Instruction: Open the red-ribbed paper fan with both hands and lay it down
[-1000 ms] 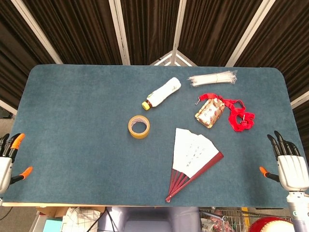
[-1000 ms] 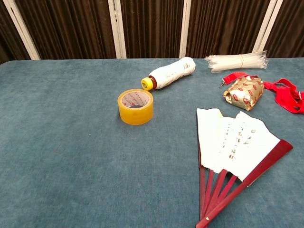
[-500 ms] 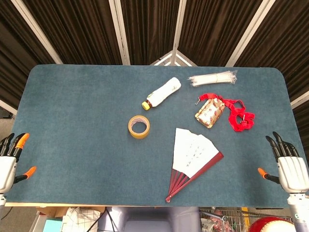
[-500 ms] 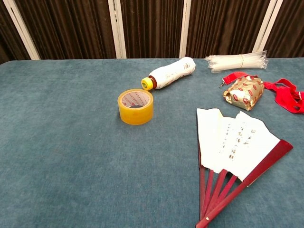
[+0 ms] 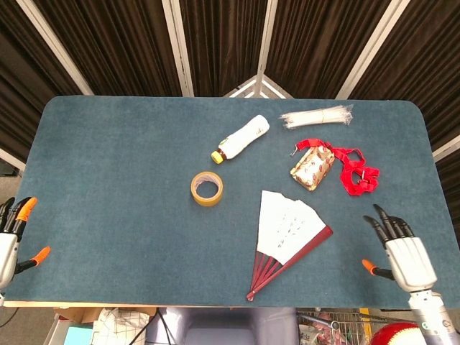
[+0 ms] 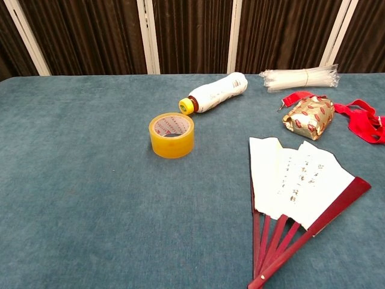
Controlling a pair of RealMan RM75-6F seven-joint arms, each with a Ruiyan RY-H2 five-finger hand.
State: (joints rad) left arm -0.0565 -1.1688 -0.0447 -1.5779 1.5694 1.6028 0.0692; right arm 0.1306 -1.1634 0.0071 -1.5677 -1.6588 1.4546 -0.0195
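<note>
The red-ribbed paper fan (image 5: 289, 233) lies partly spread on the blue table, white leaf up, its ribs meeting at the pivot near the front edge. In the chest view the fan (image 6: 296, 183) fills the lower right. My right hand (image 5: 402, 251) hovers over the table's front right corner, fingers apart, holding nothing, a hand's width right of the fan. Far from the fan, my left hand (image 5: 11, 241) is at the front left edge, fingers apart and empty. Neither hand shows in the chest view.
A roll of yellow tape (image 5: 207, 188) sits left of the fan. Behind it lies a white bottle (image 5: 241, 138) with a yellow cap. A gold-wrapped packet (image 5: 312, 168), a red ribbon (image 5: 357, 174) and a bundle of clear straws (image 5: 317, 116) lie at the back right.
My right hand has moved left and inward over the table's front right corner, toward the fan. The left hand has barely shifted. The fan lies unmoved.
</note>
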